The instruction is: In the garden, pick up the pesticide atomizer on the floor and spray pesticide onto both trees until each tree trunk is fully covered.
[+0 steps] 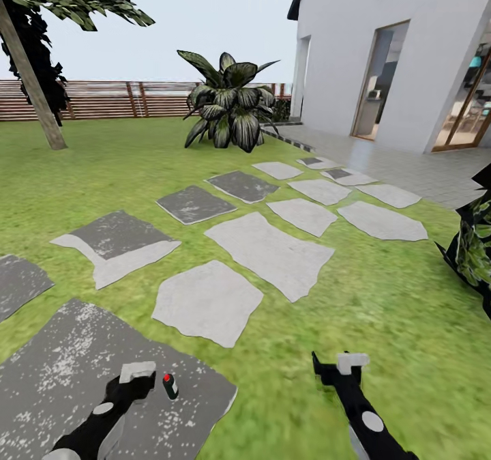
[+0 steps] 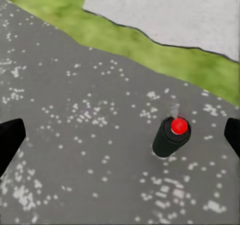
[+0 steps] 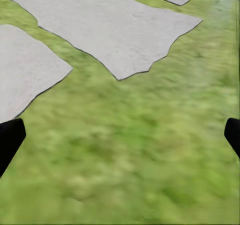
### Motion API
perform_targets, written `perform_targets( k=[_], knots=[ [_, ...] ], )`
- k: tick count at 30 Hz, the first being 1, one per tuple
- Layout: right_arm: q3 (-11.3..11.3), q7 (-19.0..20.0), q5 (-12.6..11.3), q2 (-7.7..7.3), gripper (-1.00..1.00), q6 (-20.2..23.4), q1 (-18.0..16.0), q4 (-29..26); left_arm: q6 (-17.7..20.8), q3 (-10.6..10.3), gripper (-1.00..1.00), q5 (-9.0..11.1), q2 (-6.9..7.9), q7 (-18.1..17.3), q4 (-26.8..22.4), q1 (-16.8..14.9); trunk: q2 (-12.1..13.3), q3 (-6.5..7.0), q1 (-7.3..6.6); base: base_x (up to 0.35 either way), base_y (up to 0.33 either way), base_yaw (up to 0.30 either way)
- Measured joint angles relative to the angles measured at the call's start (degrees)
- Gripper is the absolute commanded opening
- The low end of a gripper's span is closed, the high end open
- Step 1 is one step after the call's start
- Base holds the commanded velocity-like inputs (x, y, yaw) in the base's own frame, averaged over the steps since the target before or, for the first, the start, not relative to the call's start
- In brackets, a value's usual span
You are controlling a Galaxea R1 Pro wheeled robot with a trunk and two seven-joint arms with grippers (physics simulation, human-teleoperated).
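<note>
The pesticide atomizer (image 1: 170, 385), a small dark bottle with a red top, stands upright on a dark speckled slab (image 1: 61, 371), not on the grass floor (image 1: 382, 296). My left gripper (image 1: 139, 377) hangs open just to its left. In the left wrist view the atomizer (image 2: 171, 136) sits between the spread fingers (image 2: 10, 141), nearer one side, untouched. My right gripper (image 1: 341, 367) is open over grass (image 3: 125, 150) with nothing in it. One tree trunk (image 1: 31, 81), grey-tan and leaning, rises at the far left of the garden. Whether the slab's pale specks are pesticide I cannot tell.
Grey stepping slabs (image 1: 269, 252) run across the lawn toward a paved terrace (image 1: 409, 166) and a white house (image 1: 382, 57). A broad-leaved bush (image 1: 228, 105) stands mid-lawn, and a dark shrub (image 1: 474, 241) is close at the right. A brown slat fence (image 1: 102, 98) closes the back.
</note>
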Motion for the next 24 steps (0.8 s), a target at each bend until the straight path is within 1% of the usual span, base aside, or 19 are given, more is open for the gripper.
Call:
perform_targets(
  k=[2, 3, 15, 24],
  knots=[
    [-0.1, 0.0, 0.0, -0.22, 1.00, 0.0, -1.8, 0.0, 0.9, 0.0, 1.00, 0.0, 0.10, 0.6, 0.0, -1.2, 0.0, -0.01, 0.00, 0.000, 0.000, 0.000],
    [-0.1, 0.1, 0.0, -0.28, 1.00, -0.1, -2.1, 0.0, 1.1, 0.0, 1.00, 0.1, 0.13, 0.9, 0.0, -1.4, 0.0, -0.01, 0.00, 0.000, 0.000, 0.000],
    [0.1, 0.3, 0.1, -0.52, 1.00, -0.2, -2.6, 0.4, 0.4, 0.0, 1.00, 0.2, -0.08, 1.5, -0.7, -1.0, 0.0, -0.01, 0.00, 0.014, -0.005, 0.008],
    [0.1, 0.2, 0.0, -0.45, 1.00, -0.3, -2.6, 0.6, 0.5, 0.0, 1.00, 0.1, -0.10, 1.6, -0.5, -1.0, 0.0, -0.01, -0.02, 0.192, -0.194, 0.246]
  ],
)
